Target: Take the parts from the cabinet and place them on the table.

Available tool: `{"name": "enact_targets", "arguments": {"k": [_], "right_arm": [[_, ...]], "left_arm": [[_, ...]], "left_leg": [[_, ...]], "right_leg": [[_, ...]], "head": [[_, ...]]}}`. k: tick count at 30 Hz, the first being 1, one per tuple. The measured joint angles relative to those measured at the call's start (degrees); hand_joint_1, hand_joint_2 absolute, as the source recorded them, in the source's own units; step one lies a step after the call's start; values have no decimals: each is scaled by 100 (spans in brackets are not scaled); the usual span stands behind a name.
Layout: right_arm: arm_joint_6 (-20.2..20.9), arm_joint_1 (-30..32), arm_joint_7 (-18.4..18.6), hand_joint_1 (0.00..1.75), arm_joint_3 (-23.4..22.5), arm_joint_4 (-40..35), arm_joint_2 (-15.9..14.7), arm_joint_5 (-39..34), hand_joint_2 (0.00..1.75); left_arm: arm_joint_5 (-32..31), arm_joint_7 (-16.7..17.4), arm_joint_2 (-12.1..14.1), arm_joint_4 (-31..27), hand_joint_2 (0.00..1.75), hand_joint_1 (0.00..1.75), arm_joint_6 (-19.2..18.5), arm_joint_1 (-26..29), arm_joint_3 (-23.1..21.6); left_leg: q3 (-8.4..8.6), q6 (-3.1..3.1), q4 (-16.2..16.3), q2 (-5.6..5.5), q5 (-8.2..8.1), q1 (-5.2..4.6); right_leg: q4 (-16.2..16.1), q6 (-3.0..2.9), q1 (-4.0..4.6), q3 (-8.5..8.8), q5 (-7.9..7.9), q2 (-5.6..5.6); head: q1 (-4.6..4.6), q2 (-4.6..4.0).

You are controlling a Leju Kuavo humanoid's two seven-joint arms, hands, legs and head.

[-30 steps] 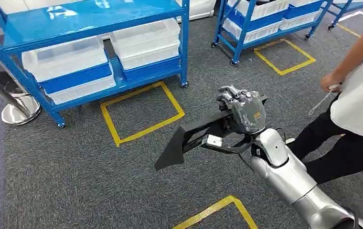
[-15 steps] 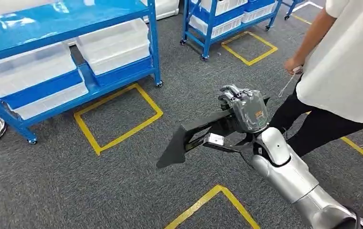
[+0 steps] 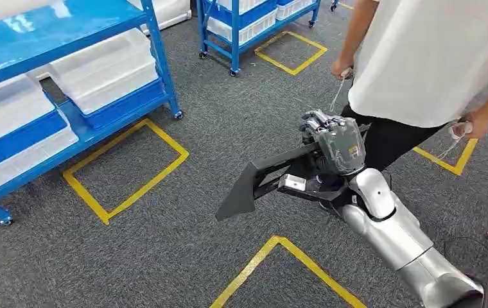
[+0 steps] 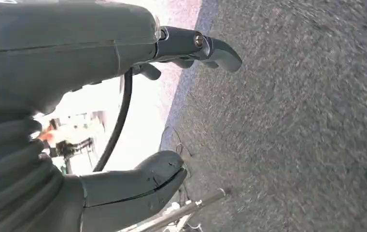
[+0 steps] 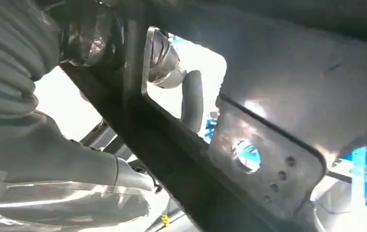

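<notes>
My right hand (image 3: 334, 142) grips a long black metal part (image 3: 261, 181) and carries it above the grey carpet, its pointed end toward my left. Seen close in the right wrist view, the same black part (image 5: 263, 145) has holes in a plate, and my right hand (image 5: 51, 145) is wrapped round it. In the left wrist view my left hand (image 4: 123, 111) hangs over the carpet with thumb and fingers apart and nothing between them. The blue cabinet (image 3: 68, 83) with white and blue bins stands at the far left.
A person in a white shirt and black trousers (image 3: 421, 64) stands right beside my right arm, holding cords. A second blue rack (image 3: 248, 25) stands at the back. Yellow tape squares (image 3: 126, 167) mark the carpet, with another tape corner (image 3: 286, 256) near me.
The whole view has swung: the cabinet has slid left and the person now looms at the upper right. My right hand still holds the black part the same way.
</notes>
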Motion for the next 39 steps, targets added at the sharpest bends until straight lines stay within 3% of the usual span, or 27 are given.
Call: {"name": "enact_targets", "arguments": {"k": [1,2,4,5,6,8,9,10,13,14,16,18,19,20,21,23,24,25,29,30,31,32,34,35,37,38,39], "right_arm": [[9,-28,0,175,2,7,-2,0,175],[11,-37,0,175,7,7,7,0,175],[37,-32,-15,175,20,15,11,0,175],[46,-33,-33,175,28,24,11,0,175],[61,-34,-55,175,35,35,11,0,175],[96,-45,-74,175,35,42,11,-4,175],[107,-60,-79,175,35,42,9,-11,175],[113,-86,-79,175,33,42,5,-24,175],[221,-124,-72,175,22,37,-59,-63,175],[277,-128,-70,175,9,35,-126,-96,175],[376,-181,-66,175,-4,31,-241,-138,175],[428,-268,-66,175,-13,24,-286,-160,175],[465,-268,-66,175,-15,22,-317,-179,175],[499,-262,-66,175,-15,22,-354,-208,175],[520,-262,-66,175,-20,22,-398,-230,175],[538,-282,-66,175,-70,-4,-481,-251,175],[540,-300,-66,175,-94,-20,-512,-251,175],[559,-324,-59,175,-129,-50,-562,-269,175],[651,-310,-76,175,-253,-153,-839,-378,175],[666,-299,-92,175,-299,-194,-911,-378,175],[684,-333,-96,175,-345,-223,-972,-359,175],[702,-360,-96,175,-350,-241,-984,-310,175],[728,-345,-94,175,-365,-247,-1003,-225,175],[728,-324,-92,175,-365,-247,-1008,-175,175],[710,-293,-59,175,-376,-249,-1030,-26,175],[706,-292,-59,175,-376,-253,-1051,57,175],[704,-293,-55,175,-378,-267,-1056,113,175]], "left_arm": [[-7,2,-2,2,175,0,-2,5,0],[-9,11,-7,2,175,0,-7,14,0],[-13,26,-7,2,175,0,-5,26,0],[-18,33,-4,2,175,0,-5,35,0],[-20,33,-4,2,175,0,-5,39,0],[-24,33,-4,2,175,0,-2,37,0],[-24,33,-2,2,175,0,2,43,0],[-20,26,-4,2,175,0,2,45,0],[-15,26,-4,2,175,0,2,19,4],[-15,26,-7,0,175,0,2,18,4],[-24,28,-7,2,175,0,2,19,11],[-35,31,-4,2,175,0,2,47,20],[-46,31,-6,2,175,0,4,55,24],[-50,31,-7,2,175,0,6,55,28],[-50,31,-7,2,175,0,9,55,33],[-50,31,-9,2,175,0,9,46,35],[-50,28,-11,2,175,0,9,44,35],[-50,24,-13,2,175,0,9,47,37],[-70,11,-26,2,175,0,11,32,46],[-74,13,-28,0,175,0,13,36,48],[-77,13,-35,2,175,0,13,40,48],[-83,13,-44,2,175,0,13,57,48],[-114,11,-46,2,175,0,26,71,52],[-118,11,-46,2,175,0,30,73,55],[-131,13,-46,2,175,0,35,75,66],[-138,13,-46,2,175,0,35,72,74],[-140,13,-46,2,175,0,35,72,81]], "left_leg": [[-127,-9,285,-202,-205,15],[-331,-23,734,-303,-455,29],[-716,-48,1558,-339,-775,37],[-771,-61,1663,-339,-732,41],[-694,-63,1492,-340,-559,47],[-243,-57,547,-433,-10,81],[-52,-52,93,-662,120,113],[-12,-55,13,-897,26,120],[-17,29,18,-725,59,75],[-3,96,-47,-647,104,101],[7,181,-96,-508,142,107],[-9,200,-96,-352,141,80],[-16,208,-94,-271,136,70],[-17,211,-92,-195,133,64],[-14,210,-92,-126,128,57],[7,191,-92,1,109,50],[30,171,-92,54,95,43],[37,141,-90,111,76,5],[83,52,-109,329,37,-10],[62,3,-59,251,-29,-1],[-1,-14,131,-33,-170,19],[-176,-13,517,-210,-402,38],[-599,-23,1398,-332,-782,41],[-754,-25,1681,-340,-825,41],[-666,-10,1387,-347,-490,42],[-463,5,914,-387,-198,44],[-241,24,415,-520,67,53]], "right_leg": [[-1,-33,-14,-16,17,44],[1,-45,-15,-36,25,105],[15,-51,-9,-64,34,231],[28,-50,-10,-71,36,298],[51,-47,-18,-76,35,368],[117,-13,-33,-84,11,520],[159,17,-43,-103,-8,582],[200,58,-13,-155,-11,641],[169,191,-75,-230,66,836],[165,234,-75,-249,77,882],[461,237,-41,-374,-150,326],[1356,274,-50,-798,-602,162],[1767,286,-59,-990,-745,148],[1946,291,-66,-1069,-750,139],[1829,291,-70,-1002,-633,128],[943,263,-61,-508,-185,33],[384,229,-39,-180,16,-168],[169,189,51,-90,-78,-402],[136,84,57,-144,-16,-112],[82,36,-22,-108,17,-56],[72,12,-14,-107,26,17],[75,-31,-11,-116,30,63],[86,-41,2,-122,23,208],[97,-42,7,-128,22,288],[120,-38,4,-128,18,449],[135,-33,1,-126,14,532],[154,-15,-7,-127,3,599]], "head": [[-2,0],[-2,0],[0,0],[-2,0],[0,0],[-2,0],[0,0],[0,0],[-2,0],[-2,0],[2,0],[0,0],[0,0],[0,0],[0,0],[2,0],[2,0],[0,0],[-2,0],[0,0],[0,0],[-2,0],[-2,0],[-2,0],[-2,0],[-2,0],[-2,0]]}}
